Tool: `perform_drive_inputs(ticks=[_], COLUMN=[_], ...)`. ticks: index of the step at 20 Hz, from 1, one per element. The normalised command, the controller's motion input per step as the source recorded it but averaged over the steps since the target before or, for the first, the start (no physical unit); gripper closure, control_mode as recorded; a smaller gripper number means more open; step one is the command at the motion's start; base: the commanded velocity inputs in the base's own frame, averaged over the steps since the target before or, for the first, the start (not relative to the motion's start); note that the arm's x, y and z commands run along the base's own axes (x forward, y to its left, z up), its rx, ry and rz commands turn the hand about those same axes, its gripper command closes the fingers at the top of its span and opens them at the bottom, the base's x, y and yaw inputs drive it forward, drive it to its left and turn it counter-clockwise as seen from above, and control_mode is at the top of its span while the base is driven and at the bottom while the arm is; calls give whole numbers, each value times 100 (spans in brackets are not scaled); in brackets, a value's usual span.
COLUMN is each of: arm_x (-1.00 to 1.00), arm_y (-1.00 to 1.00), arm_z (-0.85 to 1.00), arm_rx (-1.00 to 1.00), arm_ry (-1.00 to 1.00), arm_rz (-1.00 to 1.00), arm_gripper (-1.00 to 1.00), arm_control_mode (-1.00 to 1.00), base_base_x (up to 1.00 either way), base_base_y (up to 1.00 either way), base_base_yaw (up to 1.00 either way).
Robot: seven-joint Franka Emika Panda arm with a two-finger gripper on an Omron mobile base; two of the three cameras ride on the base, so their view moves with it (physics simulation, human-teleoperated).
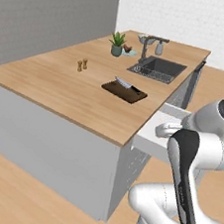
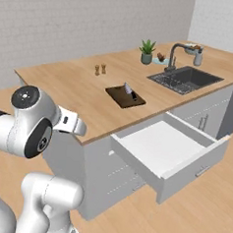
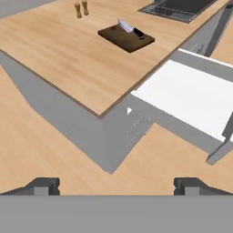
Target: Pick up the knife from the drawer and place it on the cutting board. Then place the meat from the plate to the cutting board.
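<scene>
Knife [image 1: 128, 85] is already lying on the cutting board [image 1: 124, 91], mid-frame in the left base view — silver blade pointing up-left, black handle toward lower right. The drawer [image 2: 171, 151] is hanging open and bare at lower right of the right base view.

Gripper [image 3: 116, 186] is sitting released, jaws spread wide and holding nothing, low in the hand view and well apart from the counter.

Meat [image 1: 127, 49] is showing as a small reddish-brown lump on the pale blue plate [image 1: 131, 52], upper centre of the left base view, just beside the plant pot [image 1: 116, 50] and near the faucet [image 1: 146, 46].

Risks, as judged: the reach is looking long — the arm could be clipping the open drawer or the faucet. The chunk is small and irregular, so it may be slipping from the fingers, or nudging the knife on landing.
</scene>
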Motion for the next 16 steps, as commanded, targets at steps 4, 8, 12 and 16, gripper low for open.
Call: perform_drive_inputs(ticks=[4,8,12,16], arm_x=[0,0,0,0], arm_y=[0,0,0,0], arm_z=[0,0,0,0], arm_rx=[0,0,0,0], arm_ry=[0,0,0,0], arm_rz=[0,0,0,0], arm_gripper=[-100,-100,-100,-100], arm_control_mode=[100,100,100,100], base_base_x=[-48,-23,-4,36], base_base_y=[100,100,100,100], base_base_yaw=[0,0,0,0])
